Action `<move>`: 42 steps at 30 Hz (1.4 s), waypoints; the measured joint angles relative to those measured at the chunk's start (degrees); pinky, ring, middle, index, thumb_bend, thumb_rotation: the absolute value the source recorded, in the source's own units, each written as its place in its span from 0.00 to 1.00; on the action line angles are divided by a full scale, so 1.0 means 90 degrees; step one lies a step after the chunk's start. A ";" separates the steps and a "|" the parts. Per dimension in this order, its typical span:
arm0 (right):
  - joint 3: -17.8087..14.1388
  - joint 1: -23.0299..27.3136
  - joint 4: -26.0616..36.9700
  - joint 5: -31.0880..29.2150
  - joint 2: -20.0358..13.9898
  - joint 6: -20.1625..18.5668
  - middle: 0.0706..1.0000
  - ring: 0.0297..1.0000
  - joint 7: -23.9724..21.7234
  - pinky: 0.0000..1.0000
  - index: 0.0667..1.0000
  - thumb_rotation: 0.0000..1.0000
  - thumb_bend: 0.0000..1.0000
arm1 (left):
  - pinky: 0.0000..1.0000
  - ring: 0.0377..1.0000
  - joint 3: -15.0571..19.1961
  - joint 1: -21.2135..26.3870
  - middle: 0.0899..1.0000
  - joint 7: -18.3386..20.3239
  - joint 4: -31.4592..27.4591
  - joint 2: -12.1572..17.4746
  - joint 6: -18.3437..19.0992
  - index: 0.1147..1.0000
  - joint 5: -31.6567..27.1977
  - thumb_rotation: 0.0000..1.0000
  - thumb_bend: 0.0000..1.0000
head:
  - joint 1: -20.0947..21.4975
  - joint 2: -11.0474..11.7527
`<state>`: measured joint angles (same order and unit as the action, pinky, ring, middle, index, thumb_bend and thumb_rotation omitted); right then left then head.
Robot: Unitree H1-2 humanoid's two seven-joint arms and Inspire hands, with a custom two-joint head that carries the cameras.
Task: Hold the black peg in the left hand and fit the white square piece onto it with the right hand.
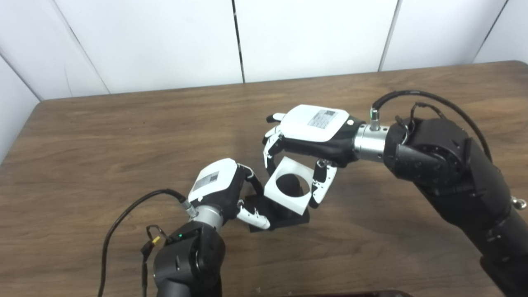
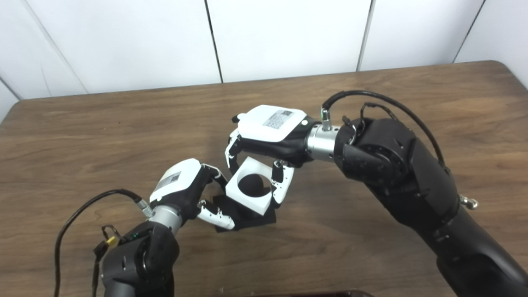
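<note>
On the brown bench (image 1: 123, 136), the left hand (image 1: 222, 187) grips the black peg (image 1: 288, 183) steady — the right hand's (image 1: 313, 132) fingers (image 1: 319, 187) pinch the white square piece (image 1: 287, 186), hole over it.

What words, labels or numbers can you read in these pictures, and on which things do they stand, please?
No text can be read.
Right hand: a printed label on its white back, with what looks like a square code, too small and blurred to read.
Left hand: a similar label on its back, also blurred.
White square piece, black peg, table: no markings visible.
</note>
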<state>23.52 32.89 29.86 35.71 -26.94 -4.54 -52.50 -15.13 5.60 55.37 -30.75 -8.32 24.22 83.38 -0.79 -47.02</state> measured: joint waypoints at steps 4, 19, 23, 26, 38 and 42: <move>0.0036 -0.0130 0.0000 0.0079 0.0043 0.0100 0.71 0.87 0.0189 1.00 0.44 0.14 0.53 | 0.70 0.80 0.0014 0.0011 0.77 0.0056 -0.0003 -0.0015 -0.0028 0.43 0.0040 0.06 0.52 | -0.0039 -0.0029; 0.0315 -0.0321 -0.0099 0.0470 0.0252 0.0269 0.72 0.88 0.0678 1.00 0.44 0.14 0.53 | 0.71 0.79 0.0072 -0.0004 0.76 0.0186 -0.0054 -0.0080 -0.0089 0.42 0.0175 0.05 0.52 | -0.0166 -0.0039; 0.0450 -0.0431 -0.0328 0.0598 0.0287 0.0271 0.72 0.88 0.0650 1.00 0.44 0.14 0.53 | 0.70 0.78 0.0053 -0.0079 0.75 0.0187 -0.0150 -0.0083 -0.0095 0.42 0.0105 0.05 0.52 | -0.0156 -0.0049; 0.0538 -0.0466 -0.0454 0.0679 0.0334 0.0271 0.72 0.88 0.0577 1.00 0.44 0.13 0.52 | 0.70 0.78 0.0046 -0.0087 0.74 0.0205 -0.0174 -0.0083 -0.0100 0.42 0.0105 0.05 0.52 | -0.0156 -0.0068; 0.0570 -0.0465 -0.0737 0.0660 0.0356 0.0316 0.72 0.87 0.0400 1.00 0.45 0.14 0.52 | 0.72 0.79 0.0026 -0.0083 0.75 0.0250 -0.0178 -0.0096 -0.0102 0.42 0.0141 0.05 0.52 | -0.0195 -0.0117; 0.0623 -0.0462 -0.0888 0.0593 0.0352 0.0324 0.73 0.87 0.0317 1.00 0.60 0.27 0.86 | 0.71 0.80 -0.0002 -0.0076 0.76 0.0270 -0.0179 -0.0095 -0.0108 0.42 0.0140 0.05 0.52 | -0.0195 -0.0127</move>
<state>29.13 28.73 21.86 41.05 -23.77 -1.62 -49.64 -15.15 4.92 57.80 -32.37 -9.17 23.24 84.64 -2.55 -48.16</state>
